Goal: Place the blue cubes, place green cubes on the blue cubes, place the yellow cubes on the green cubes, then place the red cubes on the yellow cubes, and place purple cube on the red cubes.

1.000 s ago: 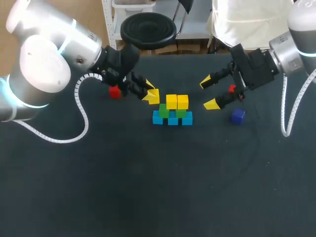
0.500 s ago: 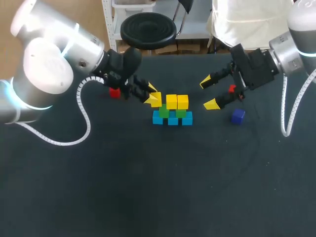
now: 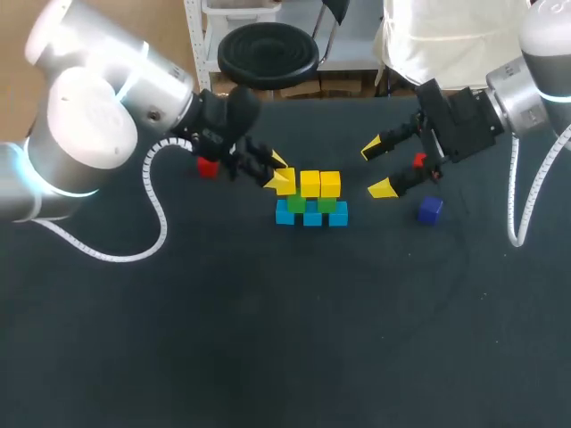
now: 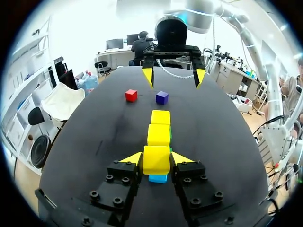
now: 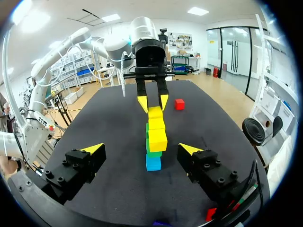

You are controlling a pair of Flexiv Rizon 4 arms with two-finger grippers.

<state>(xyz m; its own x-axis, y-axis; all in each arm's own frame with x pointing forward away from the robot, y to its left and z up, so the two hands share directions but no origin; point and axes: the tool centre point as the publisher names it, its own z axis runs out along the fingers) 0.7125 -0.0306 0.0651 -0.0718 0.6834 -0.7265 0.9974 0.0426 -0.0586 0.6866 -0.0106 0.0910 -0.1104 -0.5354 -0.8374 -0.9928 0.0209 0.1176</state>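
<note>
Since the earlier frames, the left gripper [image 3: 280, 174] has carried its yellow cube [image 3: 285, 182] closer to the stack; the right arm has kept still.

Head view: the left fingers are clamped on the yellow cube, which is level with and just beside the two placed yellow cubes [image 3: 319, 184]. These sit over the green cubes [image 3: 326, 205] and a row of three blue cubes [image 3: 311, 217], toward the middle of the table's [image 3: 268, 339] far edge. A red cube [image 3: 207, 167] lies beside the left arm. The right gripper [image 3: 378, 168], fingers well apart, is near the stack, with a second red cube [image 3: 418, 160] and the purple cube [image 3: 430, 209] close by.

Left wrist view: the yellow cube fills the gap between both fingertips, touching each. A blue cube shows beneath it, and the placed yellow cubes lie in line ahead.

Right wrist view: the spread fingers hold nothing. The stack stands ahead of them, with the left gripper at its far end.
</note>
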